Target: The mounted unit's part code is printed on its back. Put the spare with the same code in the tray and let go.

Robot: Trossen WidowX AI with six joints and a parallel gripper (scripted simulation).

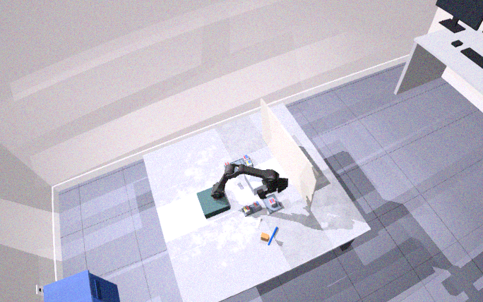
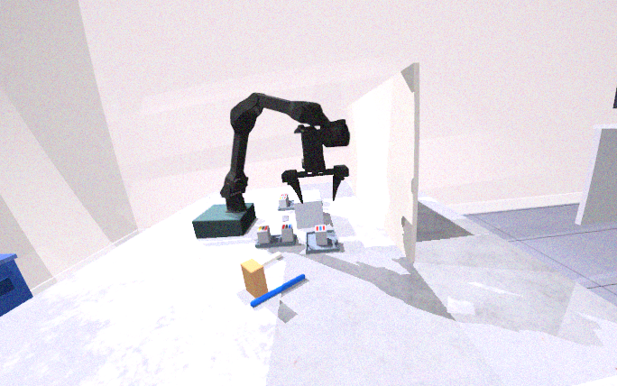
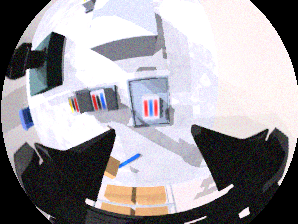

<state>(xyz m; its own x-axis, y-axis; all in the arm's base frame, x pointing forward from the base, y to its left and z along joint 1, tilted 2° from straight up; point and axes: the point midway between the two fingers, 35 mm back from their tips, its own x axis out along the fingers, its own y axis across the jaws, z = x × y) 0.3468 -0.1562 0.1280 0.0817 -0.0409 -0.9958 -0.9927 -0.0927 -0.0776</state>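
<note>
The spare with red and blue stripes (image 2: 321, 235) sits inside the grey tray (image 2: 310, 247) on the desk (image 2: 409, 327), right of a holder (image 2: 275, 243) with two more spares. High above it hangs the pincer (image 2: 315, 190), spread wide and empty. A tall cream panel (image 2: 386, 159) stands to the right.
</note>
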